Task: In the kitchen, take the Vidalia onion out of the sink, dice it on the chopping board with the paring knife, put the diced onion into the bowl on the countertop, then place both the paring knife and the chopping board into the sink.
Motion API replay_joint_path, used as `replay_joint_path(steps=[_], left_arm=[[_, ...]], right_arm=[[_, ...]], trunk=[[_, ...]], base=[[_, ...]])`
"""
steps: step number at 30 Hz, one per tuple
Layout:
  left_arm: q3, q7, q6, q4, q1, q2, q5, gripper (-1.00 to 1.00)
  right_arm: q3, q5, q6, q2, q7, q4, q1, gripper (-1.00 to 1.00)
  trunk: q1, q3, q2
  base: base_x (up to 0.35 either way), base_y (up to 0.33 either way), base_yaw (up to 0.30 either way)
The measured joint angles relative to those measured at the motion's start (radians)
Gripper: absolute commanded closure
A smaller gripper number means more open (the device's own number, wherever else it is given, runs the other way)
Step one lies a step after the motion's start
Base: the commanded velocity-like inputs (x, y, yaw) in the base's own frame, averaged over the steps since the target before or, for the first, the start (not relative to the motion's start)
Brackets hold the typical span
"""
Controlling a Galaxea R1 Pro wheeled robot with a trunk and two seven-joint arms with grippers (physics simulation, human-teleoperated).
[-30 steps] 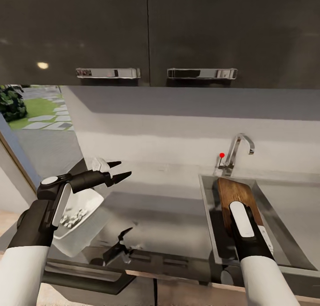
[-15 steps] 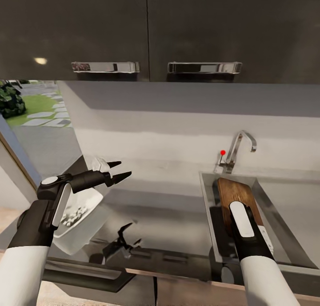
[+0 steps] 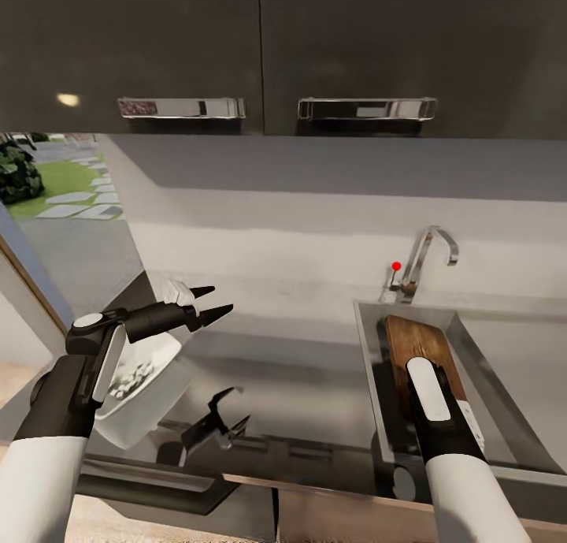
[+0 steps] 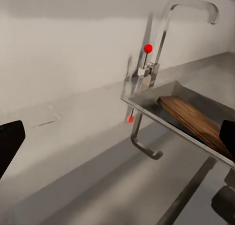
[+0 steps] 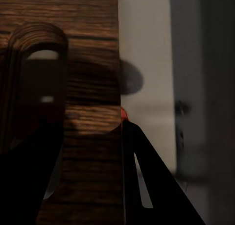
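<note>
Chopping board (image 3: pixel 416 340): brown wood with dark grain, an oblong slot near one short edge seen in the right wrist view (image 5: pixel 73 87). It was located inside the sink (image 3: pixel 472 346), leaning tilted along the basin's left side, its long axis running from the robot toward the tap (image 3: pixel 425 255), far short edge near the tap's base.

Bowl (image 3: pixel 138 373): white, square, holding pale diced pieces, set on the grey countertop (image 3: pixel 291 370) at the left, partly covered by the left arm.

Left gripper (image 3: pixel 206 303): held above the countertop, fingers spread apart with nothing between them.

Right gripper (image 5: pixel 93 151): lowered into the sink over the board's near end. One dark finger was seen on each side of the board's edge, but whether the board was clamped could not be told. A small red-orange spot showed at that edge.

Change from the earlier pictures: the whole head view was shifted, cabinet handles higher; arms and board were unmoved relative to each other, while the bowl shifted slightly up with the countertop.
</note>
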Motion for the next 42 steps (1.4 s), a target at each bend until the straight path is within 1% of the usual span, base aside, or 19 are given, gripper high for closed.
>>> replay_joint_path(steps=[11, 32, 38, 39, 40, 42], left_arm=[[0.000, 0.000, 0.000, 0.000, 0.000, 0.000, 0.000, -1.00], [0.000, 0.000, 0.000, 0.000, 0.000, 0.000, 0.000, -1.00], [0.000, 0.000, 0.000, 0.000, 0.000, 0.000, 0.000, -1.00], [0.000, 0.000, 0.000, 0.000, 0.000, 0.000, 0.000, -1.00], [0.000, 0.000, 0.000, 0.000, -0.001, 0.000, 0.000, -1.00], [0.000, 0.000, 0.000, 0.000, 0.000, 0.000, 0.000, -1.00]], right_arm=[[0.000, 0.002, 0.000, 0.000, 0.000, 0.000, -0.001, 1.00], [-0.001, 0.003, -0.002, 0.000, -0.001, -0.047, 0.000, 1.00], [-0.001, 0.003, -0.002, 0.000, -0.001, -0.050, 0.000, 1.00], [-0.002, 0.003, -0.002, 0.000, -0.002, -0.050, 0.000, -1.00], [-0.001, 0.000, 0.000, 0.000, -0.001, -0.004, 0.000, -1.00], [-0.001, 0.000, 0.000, 0.000, -0.001, 0.000, 0.000, -1.00]], trunk=[[0.000, -0.017, 0.000], [-0.003, -0.051, 0.000], [-0.003, -0.052, 0.000], [-0.003, -0.052, 0.000], [-0.001, -0.052, 0.000], [0.000, -0.052, 0.000]], base=[[0.000, 0.000, 0.000], [0.000, 0.000, 0.000], [0.000, 0.000, 0.000], [0.000, 0.000, 0.000], [0.000, 0.000, 0.000], [0.000, 0.000, 0.000]])
